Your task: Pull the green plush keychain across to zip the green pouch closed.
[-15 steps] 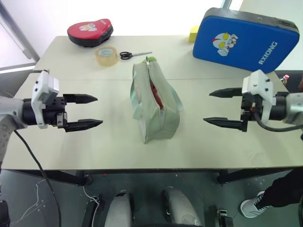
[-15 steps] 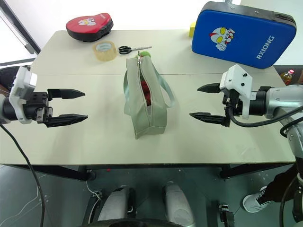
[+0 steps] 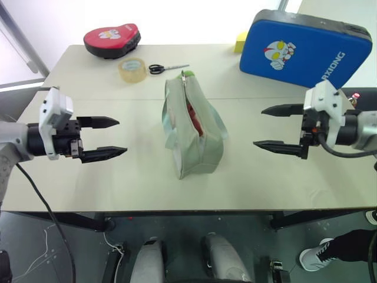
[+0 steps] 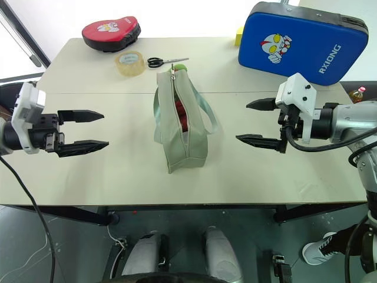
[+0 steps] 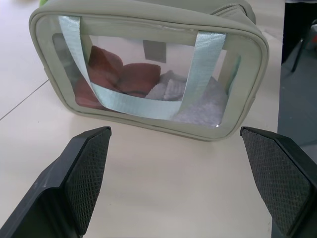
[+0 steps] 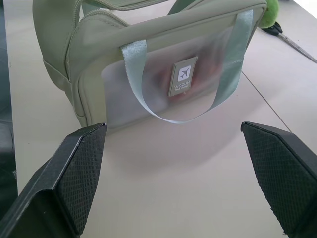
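Observation:
The green pouch (image 3: 193, 127) stands upright in the middle of the table, its top zipper open over red contents. The green plush keychain (image 3: 187, 74) sits at the pouch's far end, and its lime fuzz also peeks in at the edge of the right wrist view as the keychain (image 6: 270, 12). My left gripper (image 3: 121, 137) hovers open to the left of the pouch, pointing at its windowed side (image 5: 148, 84). On the opposite side my right gripper (image 3: 259, 127) is open too, facing the side with the mint handle (image 6: 183, 74). Neither gripper touches the pouch.
At the back of the table lie a red pad (image 3: 112, 39), a tape roll (image 3: 132, 69), scissors (image 3: 166, 68) and a yellow block (image 3: 241, 42). A big blue cartoon pad (image 3: 303, 50) leans at the back right. A person's shoe (image 3: 315, 257) is on the floor at right.
My right gripper has drifted slightly towards the far side of the table. The left gripper and the pouch have stayed put.

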Robot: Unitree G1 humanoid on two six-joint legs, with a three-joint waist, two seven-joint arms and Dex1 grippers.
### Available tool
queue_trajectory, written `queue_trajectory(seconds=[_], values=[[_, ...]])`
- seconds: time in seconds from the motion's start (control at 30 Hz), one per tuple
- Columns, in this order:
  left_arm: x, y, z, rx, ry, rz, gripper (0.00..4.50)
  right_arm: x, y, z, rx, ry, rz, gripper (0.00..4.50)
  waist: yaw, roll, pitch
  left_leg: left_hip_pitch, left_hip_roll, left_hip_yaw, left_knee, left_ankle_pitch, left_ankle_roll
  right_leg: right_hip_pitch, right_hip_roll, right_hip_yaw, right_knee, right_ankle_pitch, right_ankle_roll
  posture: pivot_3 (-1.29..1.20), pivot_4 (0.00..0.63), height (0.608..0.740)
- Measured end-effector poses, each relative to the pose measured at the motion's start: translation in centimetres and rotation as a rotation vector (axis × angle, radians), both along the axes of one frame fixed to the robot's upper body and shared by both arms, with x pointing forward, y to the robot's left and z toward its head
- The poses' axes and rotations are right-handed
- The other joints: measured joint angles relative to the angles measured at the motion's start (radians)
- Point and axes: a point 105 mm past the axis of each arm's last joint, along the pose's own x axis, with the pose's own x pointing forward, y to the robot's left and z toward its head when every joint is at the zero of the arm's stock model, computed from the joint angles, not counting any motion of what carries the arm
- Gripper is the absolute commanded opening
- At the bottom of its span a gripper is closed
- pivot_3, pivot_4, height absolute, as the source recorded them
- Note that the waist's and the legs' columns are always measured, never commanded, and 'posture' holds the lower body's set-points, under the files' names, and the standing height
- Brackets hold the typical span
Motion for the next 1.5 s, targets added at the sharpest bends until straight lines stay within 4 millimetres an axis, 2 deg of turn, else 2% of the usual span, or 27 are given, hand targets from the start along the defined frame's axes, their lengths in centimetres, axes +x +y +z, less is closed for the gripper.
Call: queue_trajectory(seconds=[0.13,0.3,0.43,0.57,0.67,0.77,0.83,0.87,0.93,1.0,1.17,1.3,1.4,1.5], values=[[-0.1,0.0,0.0,0.000,0.002,-0.008,4.46,0.1,0.1,0.2,0.010,-0.006,-0.001,4.50,0.000,0.000,0.000,0.000,0.000,0.000,0.000,0.000,0.000,0.000,0.000,0.000,0.000,0.000,0.000,0.00,0.150,0.737],[-0.2,0.2,0.3,0.000,-0.011,-0.007,4.46,0.3,0.9,1.9,0.060,-0.039,0.010,4.50,-0.001,0.000,0.000,0.000,0.000,0.000,0.000,0.000,0.000,0.000,0.000,0.000,0.000,0.000,0.000,0.00,0.150,0.737],[-0.3,0.4,0.1,-0.002,-0.006,-0.002,4.46,0.4,1.2,2.2,0.064,-0.039,0.013,4.50,0.000,0.000,0.000,0.000,0.000,0.000,0.000,0.000,0.000,0.000,0.000,0.000,0.000,0.000,0.000,0.00,0.150,0.737],[-0.5,0.7,0.0,-0.004,-0.009,0.005,4.46,0.5,1.7,3.6,0.067,-0.074,0.019,4.50,0.000,0.000,0.000,0.000,0.000,0.000,0.000,0.000,0.000,0.000,0.000,0.000,0.000,0.000,0.000,0.00,0.150,0.737],[-0.3,1.0,0.7,-0.019,-0.032,0.020,4.46,0.7,2.4,4.8,0.102,-0.087,0.017,4.50,-0.002,0.000,0.000,0.000,0.000,0.000,0.000,0.000,0.000,-0.001,0.000,0.000,0.000,0.000,0.000,0.00,0.150,0.737],[0.1,1.0,1.9,-0.054,-0.069,0.017,4.46,1.1,5.4,7.1,0.217,-0.040,0.053,4.50,-0.007,0.001,0.001,0.000,0.000,0.001,0.000,0.000,0.000,-0.003,0.000,0.001,0.002,0.000,0.000,0.00,0.150,0.737],[0.3,0.9,2.6,-0.072,-0.087,0.010,4.46,1.3,7.2,7.9,0.245,-0.007,0.073,4.50,-0.006,0.001,0.000,0.000,0.001,0.001,0.000,0.000,0.000,-0.002,0.000,0.000,0.002,0.000,-0.001,0.00,0.150,0.737],[0.6,1.0,2.8,-0.092,-0.093,0.009,4.46,1.9,8.9,8.2,0.267,0.044,0.071,4.50,-0.008,0.001,0.000,0.000,0.001,0.001,0.000,0.000,0.000,-0.003,0.001,0.001,0.003,0.000,-0.001,0.00,0.150,0.737],[0.9,0.6,3.1,-0.109,-0.101,-0.008,4.46,2.6,12.2,7.3,0.257,0.175,0.074,4.50,-0.012,0.001,0.000,-0.001,0.001,0.001,0.000,0.000,0.000,-0.004,0.001,0.001,0.003,0.000,-0.001,0.00,0.150,0.737],[1.0,0.3,3.0,-0.110,-0.098,-0.022,4.46,3.1,14.2,6.2,0.222,0.276,0.047,4.50,-0.012,0.001,0.000,-0.003,0.001,0.001,-0.001,0.000,0.000,-0.006,0.000,0.001,0.003,0.000,-0.001,0.00,0.150,0.737],[1.4,0.5,2.5,-0.117,-0.087,-0.014,4.46,3.8,17.0,5.0,0.153,0.401,-0.025,4.50,-0.005,0.000,0.000,-0.011,0.000,0.001,0.000,0.000,0.000,-0.013,-0.002,0.000,0.002,0.000,0.000,0.00,0.150,0.737],[1.4,0.6,2.1,-0.115,-0.078,-0.008,4.46,4.3,17.2,3.1,0.052,0.443,-0.107,4.50,-0.003,0.000,0.000,-0.014,0.000,0.001,0.000,0.000,-0.001,-0.015,-0.002,0.000,0.002,0.000,0.000,0.00,0.150,0.737],[1.3,0.6,1.7,-0.110,-0.067,-0.006,4.50,4.5,17.1,2.1,-0.007,0.447,-0.137,3.62,-0.004,0.000,0.000,-0.014,0.000,0.001,0.000,0.000,-0.001,-0.016,-0.002,-0.001,0.002,0.000,0.000,0.00,0.150,0.737],[1.2,0.6,1.3,-0.106,-0.056,-0.001,4.50,4.6,17.2,1.8,-0.028,0.426,-0.132,2.08,-0.008,0.000,0.000,-0.014,0.001,0.001,0.000,0.000,-0.001,-0.016,-0.001,-0.001,0.003,0.000,0.000,0.00,0.150,0.737]])
